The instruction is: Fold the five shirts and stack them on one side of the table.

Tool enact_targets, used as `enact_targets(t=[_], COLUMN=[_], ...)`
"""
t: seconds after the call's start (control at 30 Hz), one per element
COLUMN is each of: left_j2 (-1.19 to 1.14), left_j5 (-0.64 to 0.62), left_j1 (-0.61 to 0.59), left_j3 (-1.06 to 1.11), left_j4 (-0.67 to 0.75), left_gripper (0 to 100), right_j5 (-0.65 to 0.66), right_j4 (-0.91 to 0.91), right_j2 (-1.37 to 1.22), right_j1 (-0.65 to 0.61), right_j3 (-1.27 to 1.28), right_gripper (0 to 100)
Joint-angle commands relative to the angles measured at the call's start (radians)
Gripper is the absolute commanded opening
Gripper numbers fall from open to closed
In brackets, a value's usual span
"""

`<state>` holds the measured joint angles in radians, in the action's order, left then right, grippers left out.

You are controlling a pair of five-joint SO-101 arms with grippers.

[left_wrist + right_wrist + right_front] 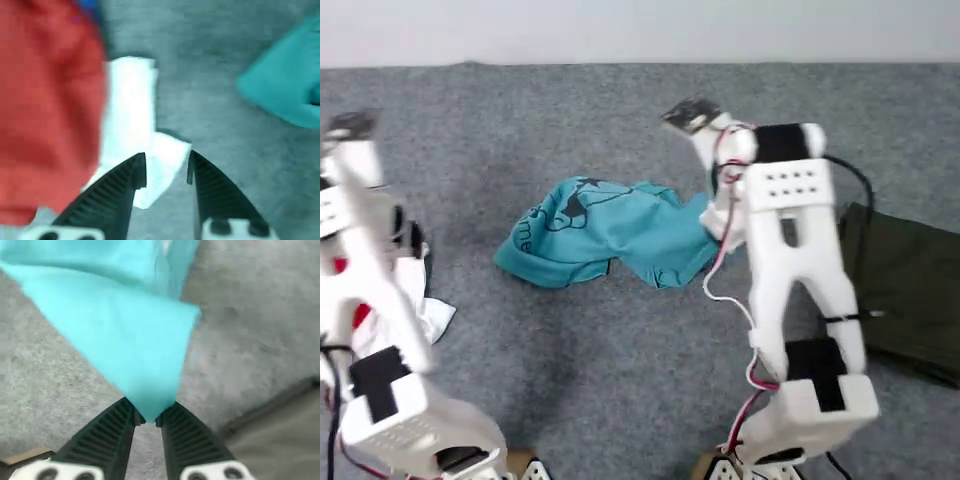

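Lying crumpled at mid-table, the teal shirt [605, 232] runs its long axis toward the left from your right gripper [148, 421], whose jaws pinch its near corner. Your left gripper [165, 169], jaws partly open above a white cloth [131, 115], is farther from it.

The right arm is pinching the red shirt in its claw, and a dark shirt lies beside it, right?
Not red. The right wrist view shows the right gripper pinching the teal shirt; the dark shirt does lie beside it.
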<state>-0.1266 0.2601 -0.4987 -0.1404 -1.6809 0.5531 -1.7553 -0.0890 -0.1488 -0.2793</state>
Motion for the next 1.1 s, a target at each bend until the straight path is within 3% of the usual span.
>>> enact_targets(t=[0.0, 0.23, 0.47, 0.67, 0.8, 0.97, 1.07], left_j2=[0.006, -0.005, -0.193, -0.324, -0.348, -0.344, -0.338], left_j5=[-0.003, -0.003, -0.009, -0.009, -0.009, -0.003, -0.003], left_j1=[0.161, 0.457, 0.594, 0.603, 0.575, 0.497, 0.445], left_j3=[-0.002, 0.071, 0.160, 0.156, 0.087, -0.025, -0.130], left_j4=[-0.017, 0.098, 0.215, 0.292, 0.272, 0.207, 0.132], left_gripper=[14, 15, 18, 18, 17, 1, 1], right_j5=[0.008, 0.008, 0.006, 0.006, 0.006, -0.011, -0.037], right_j4=[-0.038, -0.033, -0.033, -0.031, -0.033, -0.036, -0.031], right_j2=[0.087, 0.125, 0.148, 0.185, 0.186, 0.202, 0.246], right_j1=[0.071, 0.189, 0.245, 0.245, 0.245, 0.246, 0.254], right_j3=[-0.054, -0.055, -0.057, -0.057, -0.057, -0.057, -0.057], right_gripper=[1.0, 1.0, 1.0, 1.0, 1.0, 1.0, 1.0])
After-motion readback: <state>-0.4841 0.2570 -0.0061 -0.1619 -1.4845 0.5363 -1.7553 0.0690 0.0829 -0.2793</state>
